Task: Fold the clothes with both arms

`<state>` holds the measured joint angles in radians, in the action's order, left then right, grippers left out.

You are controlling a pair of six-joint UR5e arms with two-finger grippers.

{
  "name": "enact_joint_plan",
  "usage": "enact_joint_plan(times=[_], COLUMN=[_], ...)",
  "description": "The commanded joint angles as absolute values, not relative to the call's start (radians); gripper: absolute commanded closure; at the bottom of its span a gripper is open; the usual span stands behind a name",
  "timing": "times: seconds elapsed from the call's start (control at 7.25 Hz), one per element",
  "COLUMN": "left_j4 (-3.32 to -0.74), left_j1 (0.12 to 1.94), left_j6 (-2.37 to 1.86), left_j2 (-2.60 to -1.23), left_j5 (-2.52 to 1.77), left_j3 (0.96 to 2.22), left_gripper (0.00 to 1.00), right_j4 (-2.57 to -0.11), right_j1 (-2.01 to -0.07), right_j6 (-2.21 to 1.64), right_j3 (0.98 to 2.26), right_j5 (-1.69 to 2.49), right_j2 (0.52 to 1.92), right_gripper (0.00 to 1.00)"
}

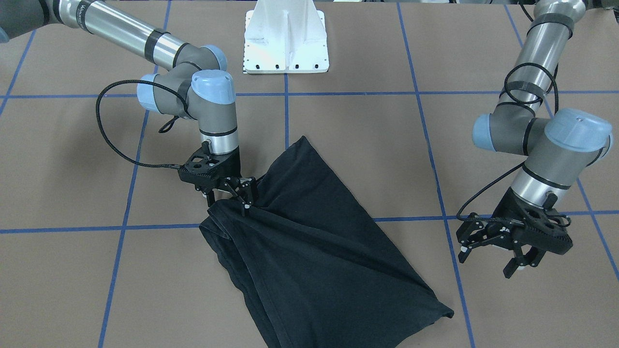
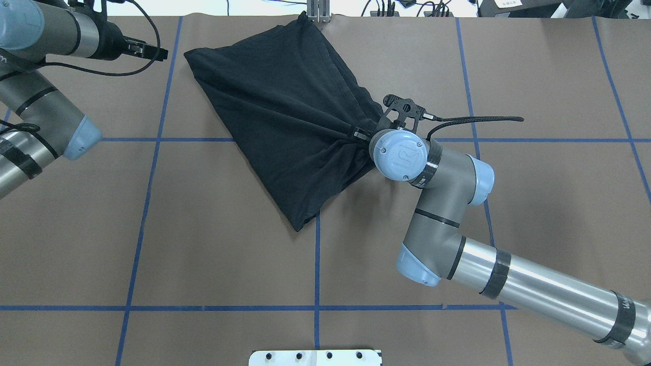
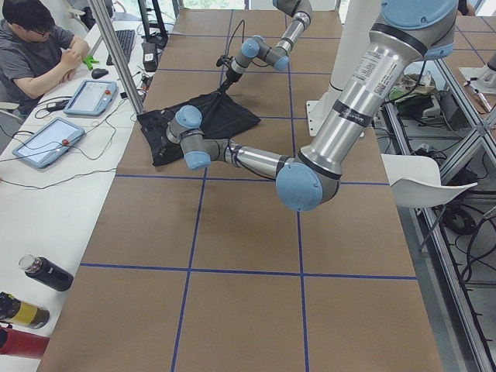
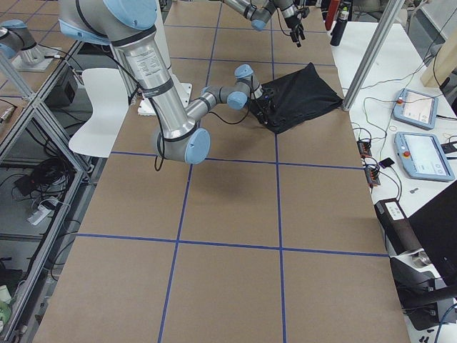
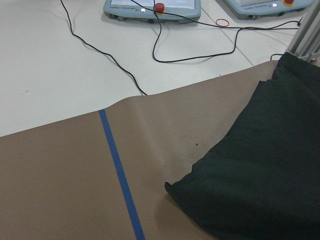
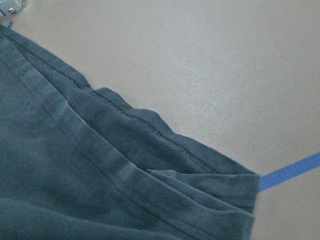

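Note:
The black T-shirt (image 1: 314, 232) lies folded and bunched on the brown table, plain side up, with no print showing. It also shows in the overhead view (image 2: 285, 117). My right gripper (image 1: 244, 198) is down on the shirt's edge and open at the fabric; creases run out from there. The right wrist view shows only hems and folds of the shirt (image 6: 75, 175). My left gripper (image 1: 486, 261) is open and empty, held above the table beside the shirt's far corner (image 5: 260, 175), not touching it. It also shows in the overhead view (image 2: 152, 51).
The white pedestal base (image 1: 285, 43) stands at the robot's side of the table. Blue tape lines (image 2: 316, 264) cross the brown surface. Beyond the far edge a white bench holds control tablets (image 5: 150, 7) and cables. An operator (image 3: 31, 46) sits there.

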<state>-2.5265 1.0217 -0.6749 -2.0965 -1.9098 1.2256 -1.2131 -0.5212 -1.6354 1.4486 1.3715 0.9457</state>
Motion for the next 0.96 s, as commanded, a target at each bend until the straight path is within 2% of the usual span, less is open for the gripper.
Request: enact_joint_plan(times=[0.0,0.14,0.41,0.83], left_j4=[-2.526,-2.526,-2.526,-2.526], left_j1=[1.022,1.022,1.022,1.022], left_j6=[-0.675,-0.675,-0.675,-0.675], left_j2=[-2.095,-2.095,-2.095,-2.095], left_j5=[-1.91,-1.91,-1.91,-1.91], left_j3=[1.226,1.226,1.226,1.226], left_gripper=[0.0,0.0,0.0,0.0], right_j4=[-1.215,-1.216,-1.218,-1.245], right_j1=[-0.506,-0.506,-0.496,-0.465], right_j6=[-1.701,-1.7,-1.697,-1.698], right_j3=[1.387,1.387,1.387,1.443], right_j5=[1.295,1.296,1.296,1.293], right_j2=[0.895,0.885,0.885,0.922], right_gripper=[0.55,0.91,1.0,1.0])
